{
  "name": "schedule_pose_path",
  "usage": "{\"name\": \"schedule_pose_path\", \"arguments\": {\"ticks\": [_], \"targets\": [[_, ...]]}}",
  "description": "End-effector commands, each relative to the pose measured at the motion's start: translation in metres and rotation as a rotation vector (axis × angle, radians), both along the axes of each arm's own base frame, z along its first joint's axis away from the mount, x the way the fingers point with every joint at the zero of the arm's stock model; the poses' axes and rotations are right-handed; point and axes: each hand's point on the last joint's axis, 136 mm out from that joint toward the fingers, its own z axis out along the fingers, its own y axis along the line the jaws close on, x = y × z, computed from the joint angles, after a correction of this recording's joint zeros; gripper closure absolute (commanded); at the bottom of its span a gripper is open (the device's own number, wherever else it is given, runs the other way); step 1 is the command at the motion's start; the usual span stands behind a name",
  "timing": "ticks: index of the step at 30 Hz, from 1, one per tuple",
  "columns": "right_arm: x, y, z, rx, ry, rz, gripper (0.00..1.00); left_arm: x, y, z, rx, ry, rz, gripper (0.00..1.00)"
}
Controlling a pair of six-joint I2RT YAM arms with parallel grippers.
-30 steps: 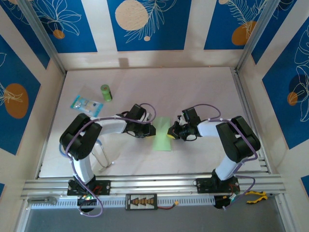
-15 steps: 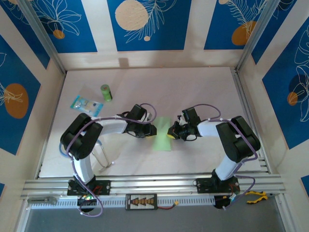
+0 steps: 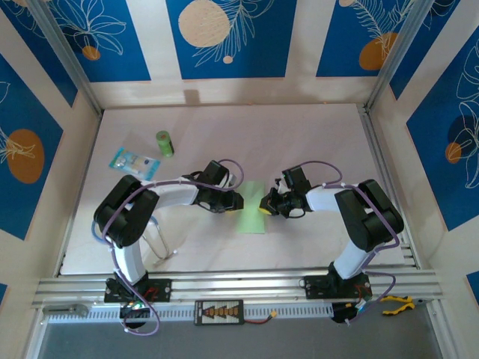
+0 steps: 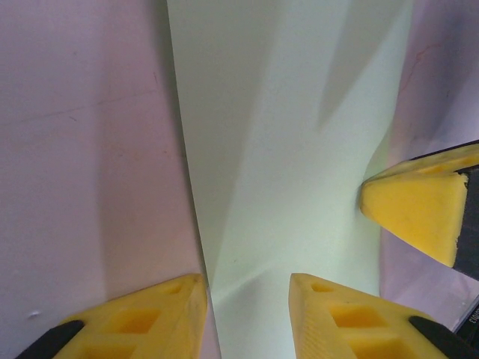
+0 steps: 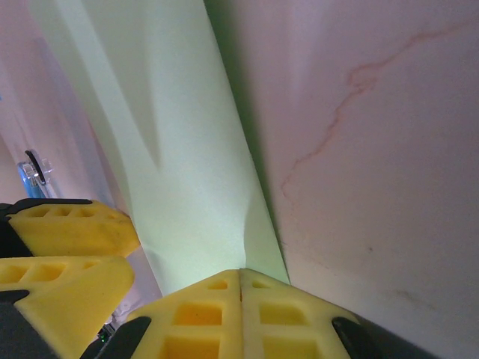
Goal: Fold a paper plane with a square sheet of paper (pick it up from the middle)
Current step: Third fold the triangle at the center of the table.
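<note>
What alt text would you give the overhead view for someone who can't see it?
Two robot arms reach inward over a pale table, the left gripper and right gripper at opposite sides of a pale-green sheet of paper. A small green cylinder and a clear packet lie far left.
</note>
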Motion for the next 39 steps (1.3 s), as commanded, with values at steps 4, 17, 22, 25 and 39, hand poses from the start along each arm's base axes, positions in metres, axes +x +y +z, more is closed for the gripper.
{"name": "schedule_pose_path", "arguments": {"ticks": [4,17,22,25,39], "targets": [[-0.027,-0.019,-0.037,-0.132,0.138,-0.017,0.98,-0.01,-0.008,-0.002,-0.059,0.056,-0.014,0.66],[-0.027,-0.019,-0.036,-0.129,0.132,-0.013,0.98,-0.003,-0.008,0.009,-0.09,0.032,0.041,0.64],[-0.028,-0.018,-0.034,-0.126,0.134,-0.013,0.98,0.001,-0.014,0.012,-0.175,0.047,0.08,0.57],[-0.027,-0.018,-0.034,-0.125,0.131,-0.011,0.98,0.003,-0.015,0.013,-0.211,0.054,0.104,0.56],[-0.027,-0.017,-0.031,-0.128,0.126,-0.005,0.98,0.003,-0.02,0.041,-0.336,0.033,0.15,0.57]]}}
